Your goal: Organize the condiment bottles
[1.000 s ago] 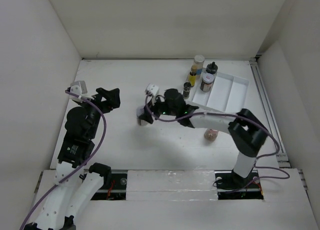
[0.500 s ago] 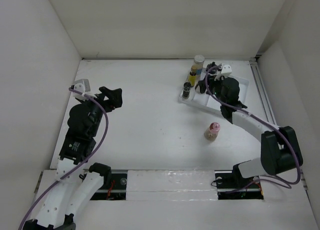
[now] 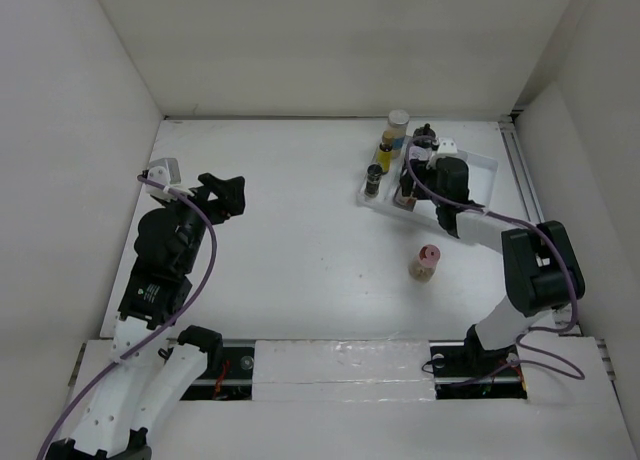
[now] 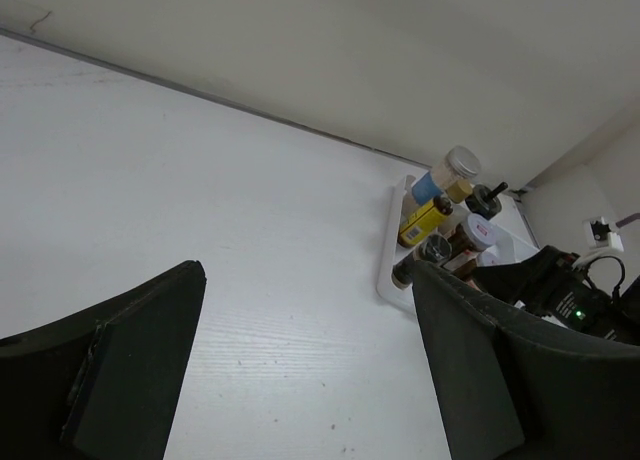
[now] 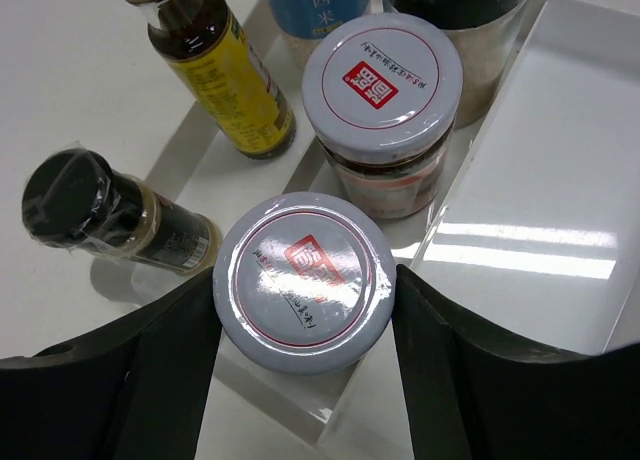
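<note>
Here, right pincer (image 5: 305, 315) clasps glossy round-lidded jar (image 5: 305, 275).

Place: I am looking into a robot test cell, a lab bench set-up.
Walls: plain white panels (image 3: 330, 40) are boxing in a white table (image 3: 300, 240) on three sides.
Mounting: the left arm (image 3: 160, 270) and right arm (image 3: 535, 275) are sitting bolted to a rail (image 3: 340, 365), purple cables (image 3: 207, 242) hanging loose.
Props: condiment bottles (image 3: 398, 128) are standing at a white tray (image 3: 478, 180) like staged test items.

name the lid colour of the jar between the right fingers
White round lid with red ring and mark; right wrist view.
</note>
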`<state>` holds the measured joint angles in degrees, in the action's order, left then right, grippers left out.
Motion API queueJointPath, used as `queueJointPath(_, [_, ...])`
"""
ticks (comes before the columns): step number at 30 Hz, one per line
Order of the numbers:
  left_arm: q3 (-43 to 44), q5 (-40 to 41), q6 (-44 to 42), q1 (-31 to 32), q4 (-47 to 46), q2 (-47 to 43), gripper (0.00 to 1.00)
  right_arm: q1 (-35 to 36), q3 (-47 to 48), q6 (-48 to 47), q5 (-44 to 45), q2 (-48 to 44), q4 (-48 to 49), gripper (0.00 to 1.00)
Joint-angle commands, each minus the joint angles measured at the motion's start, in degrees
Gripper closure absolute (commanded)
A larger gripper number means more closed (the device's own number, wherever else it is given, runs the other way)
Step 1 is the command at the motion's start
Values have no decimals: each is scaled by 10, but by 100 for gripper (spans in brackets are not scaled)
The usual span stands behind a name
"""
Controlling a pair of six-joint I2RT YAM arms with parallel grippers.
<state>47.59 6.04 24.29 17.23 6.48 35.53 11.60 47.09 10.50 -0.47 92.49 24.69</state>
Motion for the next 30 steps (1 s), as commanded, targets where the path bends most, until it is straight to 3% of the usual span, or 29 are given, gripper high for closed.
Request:
queueJointPath(1, [0, -7, -9, -2, -25, -4, 19, -2, 48, 5, 13, 0, 64, 50])
queueJointPath(3, [0, -7, -9, -2, -25, -4, 19, -2, 55, 5, 6, 8, 47, 45])
queueJointPath(7, [0, -7, -9, -2, -25, 1, 19, 10, 56, -2, 24, 8, 35, 17])
queueJointPath(11, [0, -13, -9, -2, -25, 2, 18, 22, 63, -13, 44, -39, -7, 5])
queueJointPath(17, [0, -40, -9, -2, -25, 2, 14, 80, 24, 10, 131, -164, -74, 5])
queueJointPath(18, [6, -40, -9, -2, -25, 8, 14, 92, 2, 21, 154, -187, -95, 8])
queueJointPath(22, [11, -53, -9, -2, -19, 13, 12, 124, -38, 60, 220, -330, -242, 13])
queueJointPath(26, [11, -53, -9, -2, -14, 13, 8, 124, -60, 101, 212, -423, -460, 13])
queueJointPath(30, [16, -59, -4, -2, -14, 13, 6, 124, -66, 159, 150, -435, -582, 13])
